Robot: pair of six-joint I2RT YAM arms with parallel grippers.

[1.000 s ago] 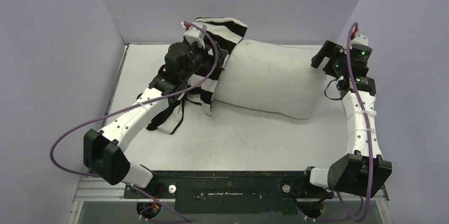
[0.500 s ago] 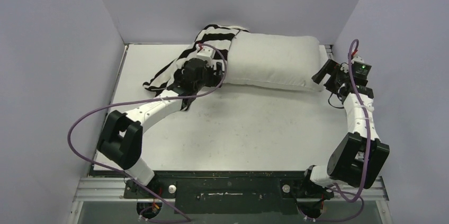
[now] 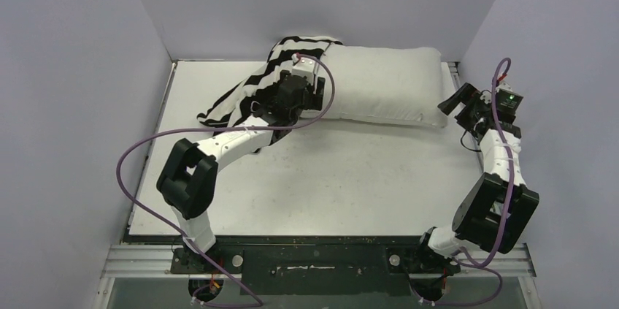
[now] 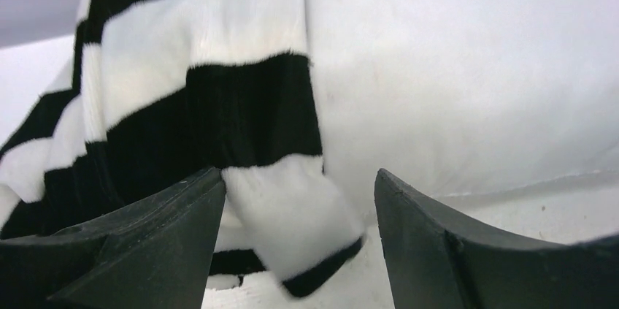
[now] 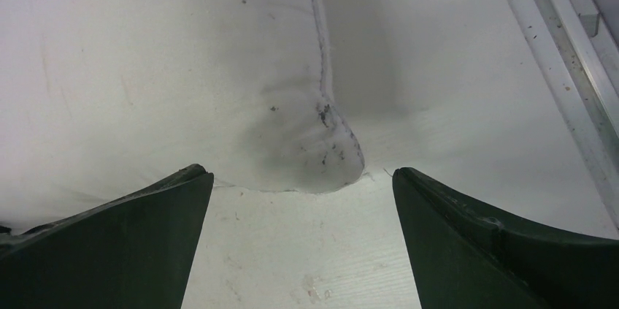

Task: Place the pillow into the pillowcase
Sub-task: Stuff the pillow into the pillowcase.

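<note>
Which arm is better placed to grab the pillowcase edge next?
Probably left. The left tool, open, faces the pillowcase edge beside the pillow. The right tool, also open, faces only the pillow's bare corner.

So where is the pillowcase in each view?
Top external: pillowcase upper left of centre, against the left end of the pillow.
Left wrist: pillowcase fills the left half.
Right wrist: not in it.
Shared landmark: the pillow, in all three.
</note>
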